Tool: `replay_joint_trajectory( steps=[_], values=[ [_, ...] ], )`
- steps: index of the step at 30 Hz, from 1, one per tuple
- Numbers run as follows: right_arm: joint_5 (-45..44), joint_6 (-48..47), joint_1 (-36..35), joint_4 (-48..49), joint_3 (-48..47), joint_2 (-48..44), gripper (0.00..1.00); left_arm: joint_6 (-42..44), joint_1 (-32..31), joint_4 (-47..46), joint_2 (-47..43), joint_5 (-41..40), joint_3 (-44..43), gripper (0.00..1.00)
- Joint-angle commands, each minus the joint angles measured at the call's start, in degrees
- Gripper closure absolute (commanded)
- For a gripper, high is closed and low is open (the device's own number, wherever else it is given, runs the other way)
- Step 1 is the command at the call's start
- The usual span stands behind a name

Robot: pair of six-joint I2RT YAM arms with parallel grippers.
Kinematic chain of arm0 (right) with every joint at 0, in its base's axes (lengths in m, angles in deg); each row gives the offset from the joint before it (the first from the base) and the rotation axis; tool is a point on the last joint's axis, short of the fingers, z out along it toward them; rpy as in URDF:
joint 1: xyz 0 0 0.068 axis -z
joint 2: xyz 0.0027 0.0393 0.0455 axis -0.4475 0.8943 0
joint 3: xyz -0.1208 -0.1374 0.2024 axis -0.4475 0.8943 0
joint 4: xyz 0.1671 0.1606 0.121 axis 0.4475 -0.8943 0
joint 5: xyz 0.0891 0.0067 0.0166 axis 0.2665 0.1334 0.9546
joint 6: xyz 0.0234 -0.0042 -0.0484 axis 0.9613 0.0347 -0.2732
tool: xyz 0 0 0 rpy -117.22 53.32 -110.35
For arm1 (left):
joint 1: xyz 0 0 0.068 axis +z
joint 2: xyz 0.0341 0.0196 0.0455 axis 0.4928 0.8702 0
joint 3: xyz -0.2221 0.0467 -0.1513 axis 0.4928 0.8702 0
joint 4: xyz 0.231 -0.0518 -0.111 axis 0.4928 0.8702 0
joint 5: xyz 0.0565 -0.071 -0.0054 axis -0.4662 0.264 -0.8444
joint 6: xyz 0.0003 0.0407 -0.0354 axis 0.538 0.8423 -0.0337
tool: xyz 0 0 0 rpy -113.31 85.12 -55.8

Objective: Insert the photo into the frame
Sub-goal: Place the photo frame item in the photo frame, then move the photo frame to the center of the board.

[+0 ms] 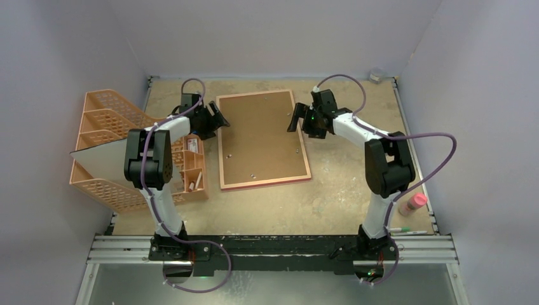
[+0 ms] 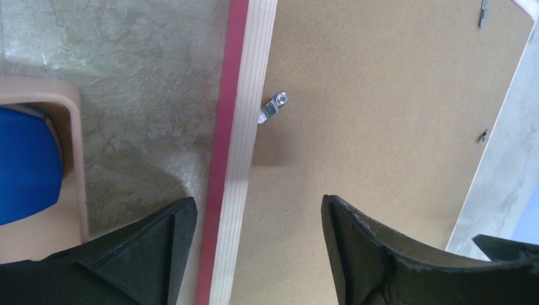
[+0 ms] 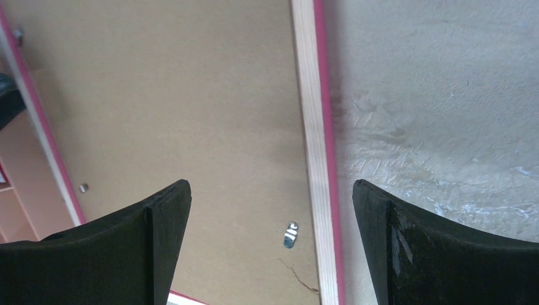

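The frame (image 1: 266, 183) lies face down mid-table, pale wood back up and pink-red edge showing, with the brown backing board (image 1: 260, 136) inside it. My left gripper (image 1: 219, 121) is open and straddles the frame's left rail (image 2: 245, 127), above a metal clip (image 2: 274, 105); its jaws hold nothing. My right gripper (image 1: 293, 121) is open and straddles the right rail (image 3: 311, 127) near another clip (image 3: 290, 234); it holds nothing too. A large pale sheet (image 1: 95, 155) leans in the orange organiser; it looks like the photo's white back, print side hidden.
The orange mesh organiser (image 1: 105, 114) fills the left side, with a small compartment tray (image 1: 191, 168) beside the frame. A blue item (image 2: 25, 165) sits in a tray compartment. A pink-capped bottle (image 1: 413, 203) and a pen (image 1: 407, 232) lie near right. A small jar (image 1: 376, 75) stands at the back.
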Motion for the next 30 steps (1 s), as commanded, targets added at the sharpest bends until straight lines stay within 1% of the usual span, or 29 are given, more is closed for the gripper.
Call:
replay_joint_trajectory(
  steps=[1, 5, 9, 12, 15, 17, 20, 23, 27, 30],
  values=[
    [0.33, 0.33, 0.08, 1.39, 0.94, 2.45, 0.01, 2.65, 0.28, 4.19, -0.37, 0.25, 1.74, 0.25],
    [2.72, -0.66, 0.08, 2.96, 0.76, 4.50, 0.06, 4.03, -0.74, 4.78, 1.49, 4.01, 1.32, 0.25],
    [4.90, -1.37, 0.12, 3.52, 1.23, 5.68, 0.18, 5.50, -2.60, 4.56, 2.53, 6.93, 0.95, 0.27],
    [6.41, -0.59, 0.08, 6.03, 4.22, 3.62, 0.25, 6.10, -4.13, 2.71, 2.62, 9.98, 1.06, 0.29],
    [7.57, 0.64, 0.45, 8.20, 8.07, -0.60, 0.29, 6.11, -6.10, 0.96, 2.75, 12.75, 1.01, 0.30],
    [7.60, 2.04, 0.91, 9.31, 12.11, -3.99, 0.30, 5.19, -7.74, -0.08, 2.59, 13.06, 1.47, 0.30],
    [6.96, 4.38, 2.35, 11.05, 17.77, -9.36, 0.31, 4.20, -10.47, -1.30, 2.41, 12.79, 2.80, 0.30],
    [4.37, 5.33, 4.07, 11.53, 21.28, -12.90, 0.29, 1.02, -11.76, -4.48, 0.86, 11.11, 5.92, 0.30],
    [-0.71, 4.79, 6.26, 7.58, 20.77, -14.21, 0.23, -1.59, -11.78, -5.41, -2.06, 3.08, 9.15, 0.29],
    [-5.46, 4.55, 6.96, 3.73, 19.11, -15.50, 0.21, -1.52, -11.78, -4.44, -3.59, -0.33, 9.25, 0.29]
  ],
)
